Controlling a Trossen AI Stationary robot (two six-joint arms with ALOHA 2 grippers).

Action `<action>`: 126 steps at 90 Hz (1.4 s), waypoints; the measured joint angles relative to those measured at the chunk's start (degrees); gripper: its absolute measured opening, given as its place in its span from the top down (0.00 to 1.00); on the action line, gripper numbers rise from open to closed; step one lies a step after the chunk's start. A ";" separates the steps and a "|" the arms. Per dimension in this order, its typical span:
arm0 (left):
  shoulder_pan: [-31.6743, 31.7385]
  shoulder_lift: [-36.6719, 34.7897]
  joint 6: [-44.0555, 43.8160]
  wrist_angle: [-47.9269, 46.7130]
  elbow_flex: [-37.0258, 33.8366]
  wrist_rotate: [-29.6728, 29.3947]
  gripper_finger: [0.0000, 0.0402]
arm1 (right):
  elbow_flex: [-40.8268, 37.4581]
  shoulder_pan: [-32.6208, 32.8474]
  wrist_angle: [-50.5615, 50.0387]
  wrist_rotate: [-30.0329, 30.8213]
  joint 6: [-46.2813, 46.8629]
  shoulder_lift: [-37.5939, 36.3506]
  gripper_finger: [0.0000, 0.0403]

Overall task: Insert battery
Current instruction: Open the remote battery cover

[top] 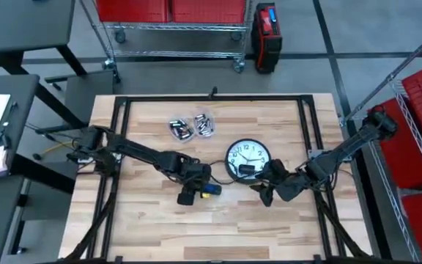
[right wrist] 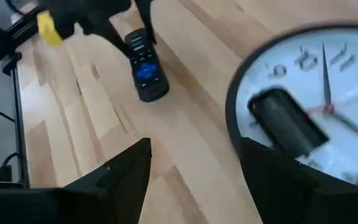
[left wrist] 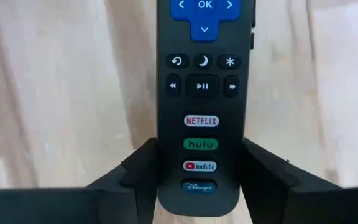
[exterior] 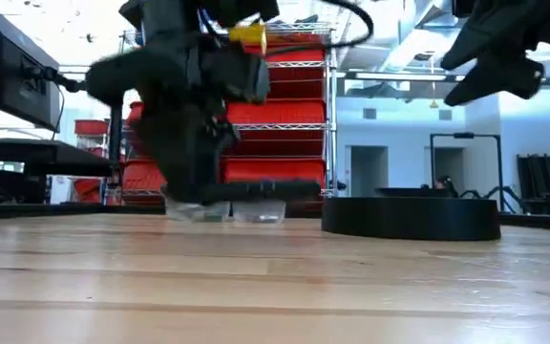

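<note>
The left hand (top: pixel 190 192) is down at the middle of the table (top: pixel 145 227), and its fingers (left wrist: pixel 143 171) are clamped on either side of a black remote (left wrist: pixel 201 106), gripping it at the end with the streaming buttons. The remote is buttons up, its blue arrow pad at the far end from the hand. In the right wrist view it is held above the wood (right wrist: pixel 145 73) with the left arm over it.

Over to the right, the right hand (top: pixel 264 192) hangs above the table just beside the wall clock (top: pixel 248 157), fingers (right wrist: pixel 126 168) spread wide, nothing between them. The clock lies flat, face up, white dial and black rim, and there is a small black block (right wrist: pixel 288 121) resting on the face near its centre.

Towards the back of the table, two clear tubs (top: pixel 192 127) sit side by side, both full of batteries, well apart from either hand. From table level the left arm (exterior: pixel 194 105) comes down in front of those tubs, while the clock (exterior: pixel 411 218) shows as a low black disc to the right.
</note>
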 joint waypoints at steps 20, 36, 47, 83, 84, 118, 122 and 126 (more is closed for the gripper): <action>2.93 -6.89 -5.57 -0.59 0.09 9.47 0.62 | -0.02 -3.33 11.75 -0.02 -31.07 0.00 0.43; 5.74 -10.56 -11.87 1.30 0.09 19.74 0.62 | -0.02 -5.81 22.77 -3.10 -55.94 0.00 0.43; 6.91 -12.22 -15.72 4.90 0.11 26.92 0.62 | -0.02 -7.48 27.84 -6.23 -66.20 0.00 0.43; 7.46 -12.86 -22.08 11.14 0.15 36.45 0.62 | 3.46 -7.91 34.31 -15.48 -70.61 8.62 0.43; 7.48 -12.86 -22.13 11.15 0.15 36.45 0.62 | 3.62 -7.91 34.26 -15.57 -70.61 8.96 0.43; 7.59 -12.86 -22.76 11.41 0.15 36.43 0.62 | 7.67 -10.51 34.29 -19.82 -70.61 14.34 0.49; 7.59 -12.86 -22.78 11.42 0.15 36.41 0.62 | 7.68 -10.52 34.78 -19.63 -70.55 14.28 0.54; 7.59 -12.86 -22.71 11.40 0.15 36.43 0.62 | 7.69 -10.70 34.84 -19.49 -70.06 14.25 0.60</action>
